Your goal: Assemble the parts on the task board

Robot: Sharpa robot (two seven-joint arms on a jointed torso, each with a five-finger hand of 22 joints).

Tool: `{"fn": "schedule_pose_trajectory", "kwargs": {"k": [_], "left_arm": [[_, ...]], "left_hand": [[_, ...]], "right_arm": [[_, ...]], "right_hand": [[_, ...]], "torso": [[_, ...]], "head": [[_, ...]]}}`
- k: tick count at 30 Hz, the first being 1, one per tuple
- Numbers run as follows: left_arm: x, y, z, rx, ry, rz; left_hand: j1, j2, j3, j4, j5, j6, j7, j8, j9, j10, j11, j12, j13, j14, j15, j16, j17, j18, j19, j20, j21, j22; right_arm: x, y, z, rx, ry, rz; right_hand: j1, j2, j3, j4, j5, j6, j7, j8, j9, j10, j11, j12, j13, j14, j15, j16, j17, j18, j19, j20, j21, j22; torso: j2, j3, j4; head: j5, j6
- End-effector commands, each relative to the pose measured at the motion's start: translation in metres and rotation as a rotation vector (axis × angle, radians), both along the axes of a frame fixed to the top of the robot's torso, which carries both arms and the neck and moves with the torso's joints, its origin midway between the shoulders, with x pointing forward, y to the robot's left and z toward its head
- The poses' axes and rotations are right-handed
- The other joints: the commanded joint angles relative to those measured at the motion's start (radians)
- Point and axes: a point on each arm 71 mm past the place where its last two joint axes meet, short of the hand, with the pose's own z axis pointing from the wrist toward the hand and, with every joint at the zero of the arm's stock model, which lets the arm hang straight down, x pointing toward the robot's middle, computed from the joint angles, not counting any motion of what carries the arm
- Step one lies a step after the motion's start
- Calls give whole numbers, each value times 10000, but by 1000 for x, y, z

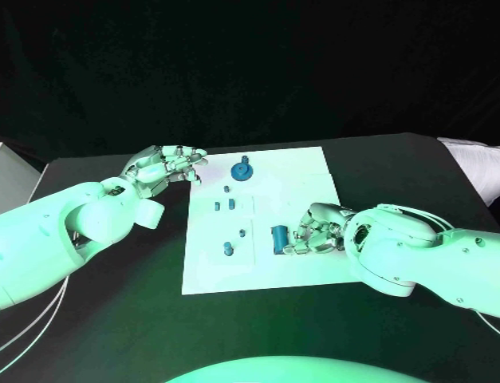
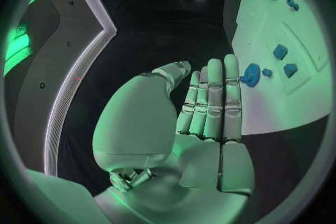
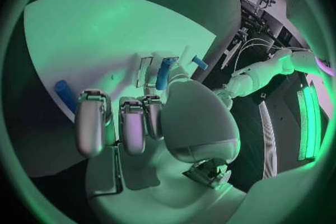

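From my right wrist camera I see my right hand (image 3: pixel 140 123), fingers curled over the task board (image 3: pixel 91 33). A blue cylinder (image 3: pixel 64 94) lies near the board's edge beside them.

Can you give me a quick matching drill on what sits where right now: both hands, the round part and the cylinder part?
Things:
1. left hand
2. right hand
3. round blue part
4. blue cylinder part

Places:
A. on the task board near its far edge
B. at the board's right side, fingers curled next to the cylinder
C. off the board, beside its far left corner
D. on the board, just left of the right hand

Pairs: 1-C, 2-B, 3-A, 4-D
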Motion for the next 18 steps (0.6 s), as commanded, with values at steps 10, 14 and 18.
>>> {"fn": "schedule_pose_trajectory", "kwargs": {"k": [10,14,18], "left_arm": [[-1,-2,1,-47,-56,-166],[-1,-2,1,-49,-59,-173],[-1,-2,1,-52,-64,-174]], "left_hand": [[14,105,14,49,39,22,21,32,-10,-57,-23,42,-14,-59,3,-29,-11,56,84,-22,-40,-12],[14,105,14,49,39,22,21,32,-10,-57,-23,42,-14,-59,3,-29,-11,56,84,-22,-40,-12],[14,105,14,49,39,22,21,32,-10,-57,-23,42,-14,-59,3,-29,-11,56,84,-22,-40,-12]], "right_arm": [[0,-1,-1,-123,17,113],[-1,-2,0,52,2,118],[-2,-6,2,638,-108,54]], "right_hand": [[-35,30,-187,-43,10,64,22,33,-19,504,-76,11,1795,1060,-80,62,2635,-141,797,-97,20,2200],[-12,-24,-242,-44,4,43,30,23,-25,456,-71,-96,1727,1060,-77,62,2635,-133,790,-97,-33,2190],[144,-53,-390,-41,129,-301,179,-269,-173,404,43,-192,1674,1060,4,62,2635,-138,788,-52,-25,2196]], "torso": [[-4,4,-12],[-5,4,-5],[-4,3,-7]], "head": [[15,10],[1,23],[-8,43]]}}
